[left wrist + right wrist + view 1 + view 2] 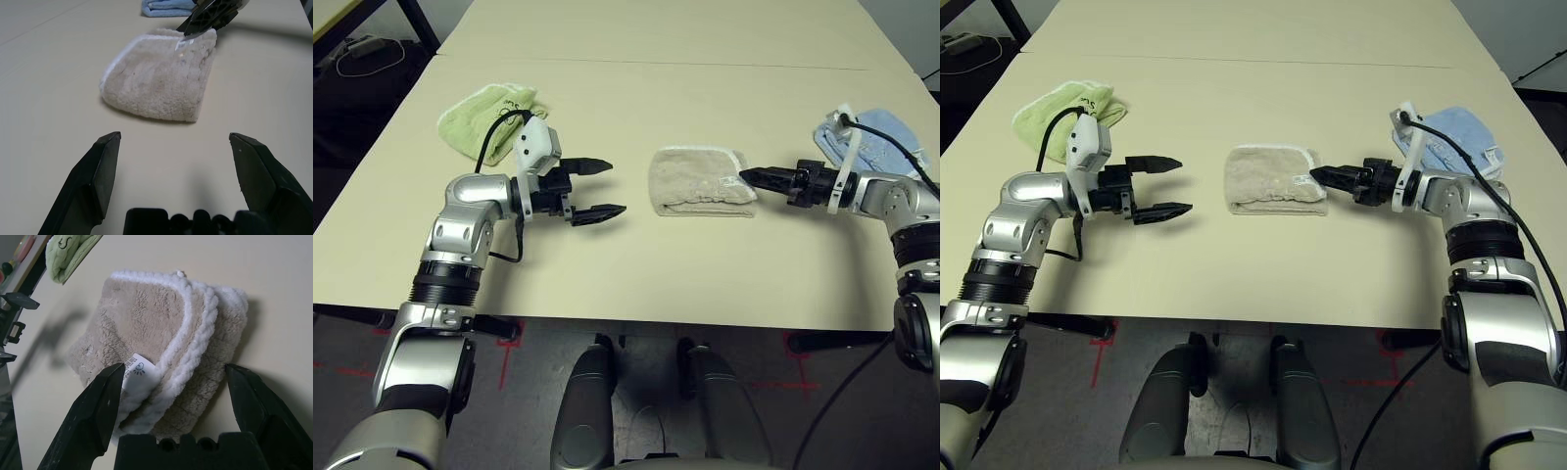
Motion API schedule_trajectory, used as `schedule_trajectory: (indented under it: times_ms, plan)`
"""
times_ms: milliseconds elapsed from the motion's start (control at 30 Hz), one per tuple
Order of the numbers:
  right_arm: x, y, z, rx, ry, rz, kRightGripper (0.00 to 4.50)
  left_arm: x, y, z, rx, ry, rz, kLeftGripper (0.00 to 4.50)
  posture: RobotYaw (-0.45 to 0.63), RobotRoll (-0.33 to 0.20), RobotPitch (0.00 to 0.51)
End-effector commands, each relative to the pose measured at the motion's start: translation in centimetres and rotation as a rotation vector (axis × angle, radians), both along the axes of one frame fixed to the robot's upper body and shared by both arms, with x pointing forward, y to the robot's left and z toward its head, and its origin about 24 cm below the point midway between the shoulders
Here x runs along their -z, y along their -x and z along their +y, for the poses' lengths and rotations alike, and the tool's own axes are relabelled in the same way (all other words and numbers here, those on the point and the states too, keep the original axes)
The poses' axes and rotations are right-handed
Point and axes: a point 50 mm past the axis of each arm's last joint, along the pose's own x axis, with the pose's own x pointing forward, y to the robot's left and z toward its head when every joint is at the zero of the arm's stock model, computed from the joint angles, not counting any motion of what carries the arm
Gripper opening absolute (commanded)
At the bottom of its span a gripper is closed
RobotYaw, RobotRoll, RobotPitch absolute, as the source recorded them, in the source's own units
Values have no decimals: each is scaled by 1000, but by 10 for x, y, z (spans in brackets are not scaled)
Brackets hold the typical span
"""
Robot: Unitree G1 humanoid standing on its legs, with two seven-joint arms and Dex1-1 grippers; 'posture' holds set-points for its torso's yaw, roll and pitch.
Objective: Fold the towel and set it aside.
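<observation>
Looking across the desk (636, 274) from left to right, I see a light green folded towel (487, 116) at the far left, with my left end effector (597, 188) just inboard of it, fingers spread wide and holding nothing. It points toward the beige towel (698, 181), which lies folded at the middle of the desk, well apart from those fingertips. My right end effector (750, 179) comes in from the other side, also wide open and empty; its tips sit right at the towel's right edge, straddling the corner with the white label (138, 370) and white stitched edging. A light blue folded towel (881, 137) rests behind my right wrist.
</observation>
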Motion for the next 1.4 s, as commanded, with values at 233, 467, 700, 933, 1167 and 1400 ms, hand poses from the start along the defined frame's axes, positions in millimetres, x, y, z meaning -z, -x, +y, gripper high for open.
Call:
schedule_trajectory:
  times_ms: [233,467,700,933,1167,1400]
  plan:
    - [0,-2,13,-44,-13,16,4443,9,-1,17,-15,-7,23,4500,53,0,259]
    - [1,-4,15,-20,-26,16,4278,6,-6,16,-1,-8,16,4500,50,0,256]
    - [-1,-4,13,-16,-29,7,2038,3,-11,12,26,-13,7,4500,45,0,248]
    - [-3,2,5,-7,-38,0,29,3,-15,8,58,-2,1,4500,26,0,240]
    - [-12,8,-1,3,-58,-31,29,3,-17,8,61,-2,1,4500,19,0,233]
    - [-33,7,-7,43,-133,-110,29,3,-18,10,53,-11,4,4500,11,0,227]
